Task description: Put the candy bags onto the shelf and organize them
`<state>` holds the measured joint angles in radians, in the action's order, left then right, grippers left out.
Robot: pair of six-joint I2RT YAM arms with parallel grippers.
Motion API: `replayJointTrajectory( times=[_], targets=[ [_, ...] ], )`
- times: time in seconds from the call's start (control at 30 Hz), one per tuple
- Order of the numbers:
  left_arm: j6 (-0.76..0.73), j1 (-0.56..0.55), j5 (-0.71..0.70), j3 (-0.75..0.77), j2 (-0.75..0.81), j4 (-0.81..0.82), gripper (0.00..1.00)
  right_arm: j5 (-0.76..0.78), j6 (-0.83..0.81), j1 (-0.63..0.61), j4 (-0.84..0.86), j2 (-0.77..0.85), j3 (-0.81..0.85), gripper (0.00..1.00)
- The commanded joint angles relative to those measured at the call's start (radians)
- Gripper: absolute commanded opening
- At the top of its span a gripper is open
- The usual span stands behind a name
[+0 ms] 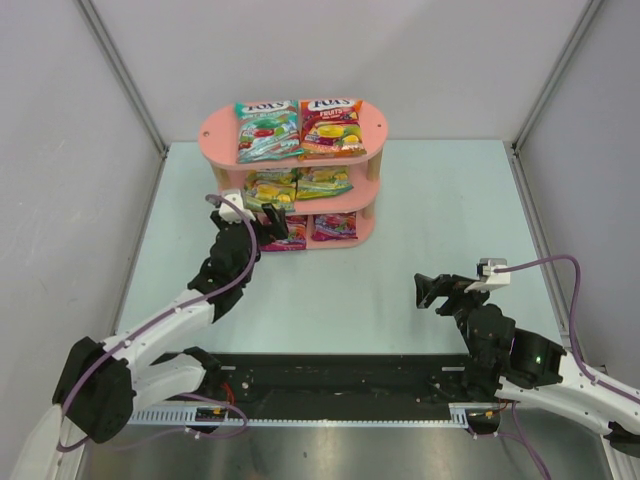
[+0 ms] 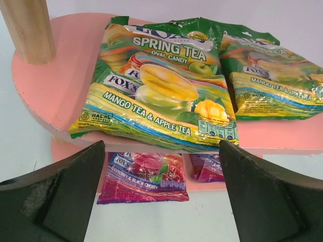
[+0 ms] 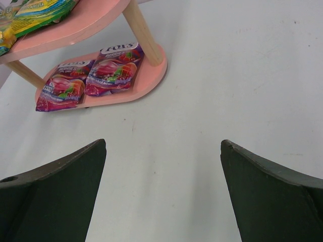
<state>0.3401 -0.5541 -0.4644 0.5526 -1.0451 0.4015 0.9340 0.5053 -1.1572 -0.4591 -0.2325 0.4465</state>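
The left gripper [image 1: 245, 215], jaws spread wide and empty, is just beside the near left edge of the pink three-tier oval-board shelf [image 1: 215, 130]. Straight ahead on the middle board lies a glossy yellow-green candy bag [image 2: 156, 91], printed top pointing far, near edge overhanging. Any squaring nudge probably falls to this nearer arm. The right gripper [image 1: 422, 291], also open and empty, hangs well apart over the pale table [image 1: 400, 220].
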Motion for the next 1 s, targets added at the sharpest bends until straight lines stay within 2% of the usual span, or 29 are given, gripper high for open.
replayJointTrajectory(
  times=[0.0, 0.6, 0.97],
  targets=[
    [-0.015, 0.019, 0.026, 0.043, -0.030, 0.072, 1.00, 0.011, 0.019, -0.004, -0.003, 0.002, 0.003, 1.00],
    [-0.021, 0.036, 0.044, 0.087, -0.085, 0.094, 1.00, 0.019, 0.024, -0.006, -0.003, -0.010, 0.003, 1.00],
    [-0.047, 0.034, 0.079, 0.043, 0.029, 0.082, 1.00, 0.022, 0.027, -0.007, -0.001, -0.010, -0.002, 1.00]
  ],
)
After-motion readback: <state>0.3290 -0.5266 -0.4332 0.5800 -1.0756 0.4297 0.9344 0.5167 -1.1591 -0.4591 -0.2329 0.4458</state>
